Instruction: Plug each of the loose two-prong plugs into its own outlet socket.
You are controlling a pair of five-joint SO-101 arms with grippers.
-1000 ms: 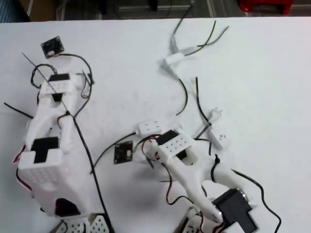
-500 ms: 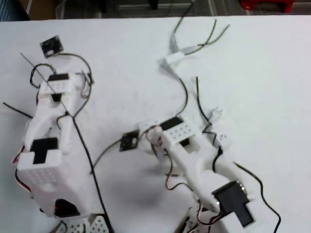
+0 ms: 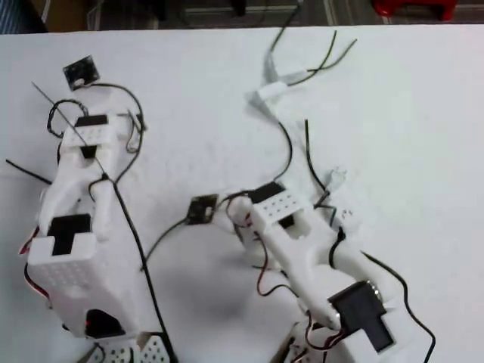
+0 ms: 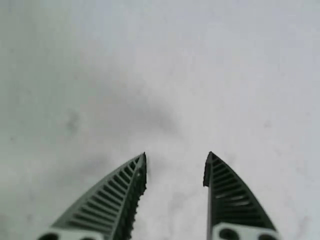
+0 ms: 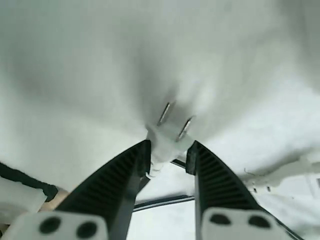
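My right gripper (image 5: 167,148) is shut on a white two-prong plug (image 5: 162,136), whose two metal prongs stick out past the fingertips above the white table. In the high view the right arm's wrist block (image 3: 278,208) sits over a white socket block, of which an edge (image 3: 227,201) shows. A second white socket block (image 3: 346,216) lies just right of that arm, with a loose white plug (image 3: 336,179) on a black cord beyond it. My left gripper (image 4: 176,157) stands open above bare table, with the left arm (image 3: 83,140) at the table's left side.
Two more white plug or socket pieces (image 3: 269,92) with black cords lie at the far middle of the table. Black cords (image 3: 287,151) trail between them and the right arm. A red object (image 3: 412,7) stands beyond the far edge.
The right arm has swung toward the far side and now covers most of the white socket block that lay in front of it. The left arm has stayed still.
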